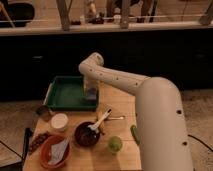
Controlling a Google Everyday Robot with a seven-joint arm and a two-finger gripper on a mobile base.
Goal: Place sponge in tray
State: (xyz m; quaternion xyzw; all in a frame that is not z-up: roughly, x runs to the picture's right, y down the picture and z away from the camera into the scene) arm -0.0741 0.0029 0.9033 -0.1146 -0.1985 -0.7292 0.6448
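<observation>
So the gripper was hanging just above the right-hand end of the tray, with the arm bent at the elbow and dropping straight down to it. Fingers were clamped shut on a little pale blue-grey block, which was the sponge. It sat right at the gripper's tip, over the inside of the tray near its right rim. I couldn't tell whether it was already touching the tray floor or a bit above it.

The tray itself, dark green with lighter handles on the sides, sat at the far left corner of the wooden table, taking up most of the far edge.

Other stuff on the table:
- a white cup near the left edge, just in front of the tray
- a small can beside it, right at the left edge
- a dark bowl in the middle, with a white utensil leaning out of it
- a green round thing toward the near edge, right of the dark bowl
- an orange-red bowl at the near left corner, with a pale cloth lying in it
</observation>
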